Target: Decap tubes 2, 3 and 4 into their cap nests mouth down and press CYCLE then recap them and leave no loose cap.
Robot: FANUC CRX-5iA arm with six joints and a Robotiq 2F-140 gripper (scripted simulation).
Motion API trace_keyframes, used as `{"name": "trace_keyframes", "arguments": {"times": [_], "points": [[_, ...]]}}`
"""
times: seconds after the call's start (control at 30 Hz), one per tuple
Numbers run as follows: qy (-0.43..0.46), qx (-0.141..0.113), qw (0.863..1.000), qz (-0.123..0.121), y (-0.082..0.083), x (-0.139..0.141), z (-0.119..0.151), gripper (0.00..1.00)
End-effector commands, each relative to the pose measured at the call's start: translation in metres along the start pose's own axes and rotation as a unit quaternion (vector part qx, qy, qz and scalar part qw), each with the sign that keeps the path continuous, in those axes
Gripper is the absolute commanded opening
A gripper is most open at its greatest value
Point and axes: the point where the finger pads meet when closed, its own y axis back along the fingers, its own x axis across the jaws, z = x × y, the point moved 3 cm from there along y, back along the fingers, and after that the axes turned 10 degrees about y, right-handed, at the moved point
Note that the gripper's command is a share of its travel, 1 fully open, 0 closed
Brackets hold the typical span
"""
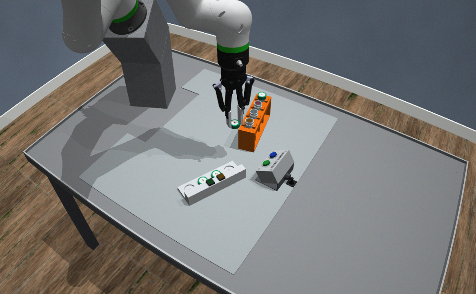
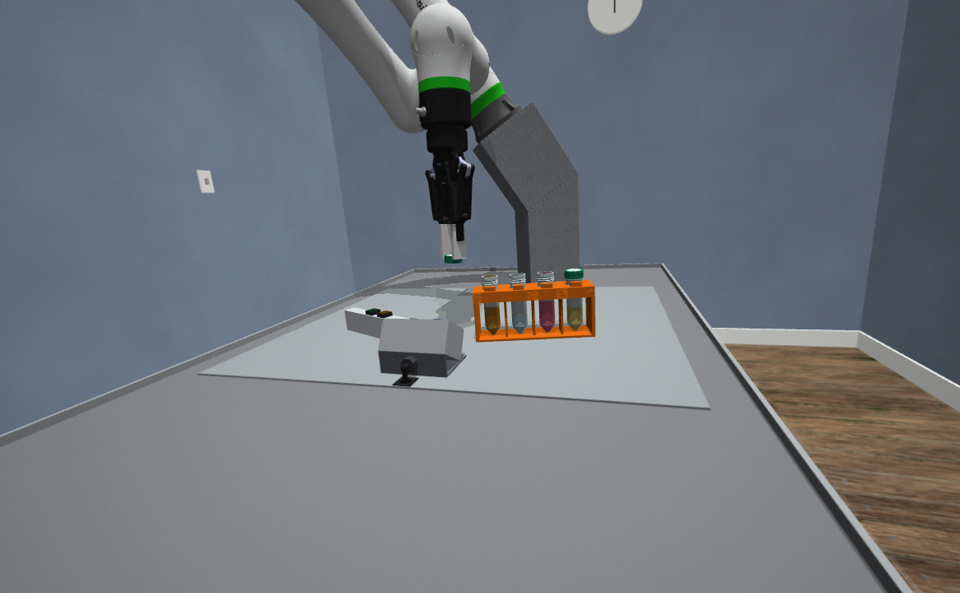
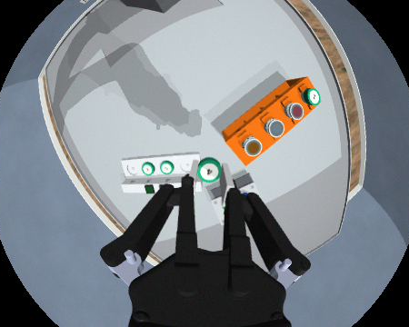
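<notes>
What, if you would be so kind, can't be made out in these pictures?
- Cap tray nests, exterior view: hidden behind the key box.
- Blue and green keys, wrist view: blocked by the gripper fingers.
</notes>
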Motion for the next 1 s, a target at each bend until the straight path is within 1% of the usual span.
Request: {"name": "trace_keyframes", "arguments": {"times": [0.0,0.1,0.17,0.2,0.3,0.4,0.57,0.6,0.7,0.73,0.83,0.87,0.9,0.97], "points": [[0.097,0.019,0.995,0.006,0.0,-0.032,0.011,0.0],[0.097,0.019,0.995,0.006,0.0,-0.04,0.013,0.0],[0.097,0.019,0.995,0.006,-0.001,-0.056,0.017,0.0],[0.097,0.019,0.995,0.006,-0.001,-0.056,0.017,0.0],[0.097,0.019,0.995,0.006,-0.001,-0.081,0.024,0.0],[0.097,0.019,0.995,0.006,-0.001,-0.081,0.024,0.0],[0.097,0.019,0.995,0.006,-0.002,-0.121,0.034,0.0],[0.097,0.019,0.995,0.006,-0.002,-0.121,0.034,0.0],[0.097,0.019,0.995,0.006,-0.002,-0.145,0.041,0.0],[0.097,0.019,0.995,0.006,-0.002,-0.145,0.041,0.0],[0.097,0.019,0.995,0.006,-0.003,-0.169,0.048,0.0],[0.097,0.019,0.995,0.006,-0.003,-0.169,0.048,0.0],[0.097,0.019,0.995,0.006,-0.003,-0.177,0.05,0.0],[0.097,0.019,0.995,0.006,-0.003,-0.177,0.05,0.0]]}}
